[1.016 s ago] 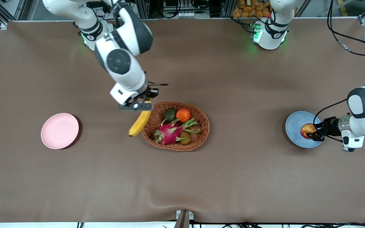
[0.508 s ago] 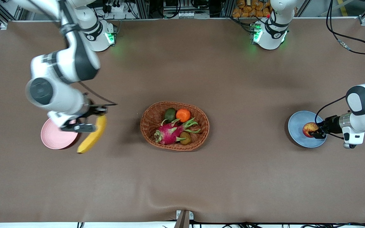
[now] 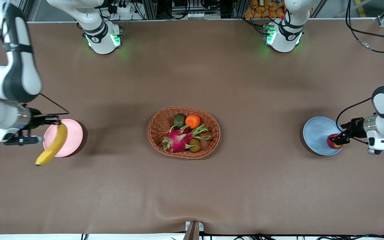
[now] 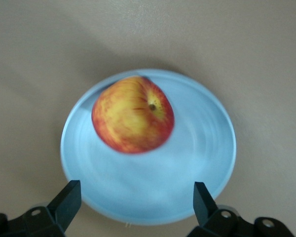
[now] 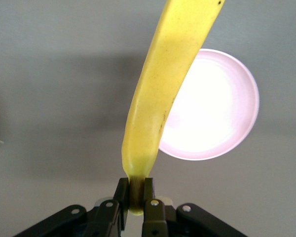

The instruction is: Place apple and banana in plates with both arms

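Note:
My right gripper (image 3: 57,124) is shut on the stem end of the yellow banana (image 3: 52,144), which hangs over the edge of the pale pink plate (image 3: 72,135). The right wrist view shows the gripper (image 5: 136,190) pinching the banana (image 5: 172,74) above the pink plate (image 5: 222,113). The red-yellow apple (image 3: 334,142) rests on the pale blue plate (image 3: 317,133), near the rim toward the left arm's end. My left gripper (image 3: 340,137) is open just beside it. In the left wrist view the apple (image 4: 133,114) lies on the blue plate (image 4: 197,163), clear of my open gripper (image 4: 135,202).
An oval wicker basket (image 3: 183,156) stands mid-table between the plates, holding a dragon fruit (image 3: 178,137), an orange (image 3: 192,121), an avocado (image 3: 179,120) and a kiwi (image 3: 195,145). Brown cloth covers the table.
My right arm swung the banana from beside the basket to over the pink plate. My left gripper opened, let go of the apple on the blue plate and drew back slightly.

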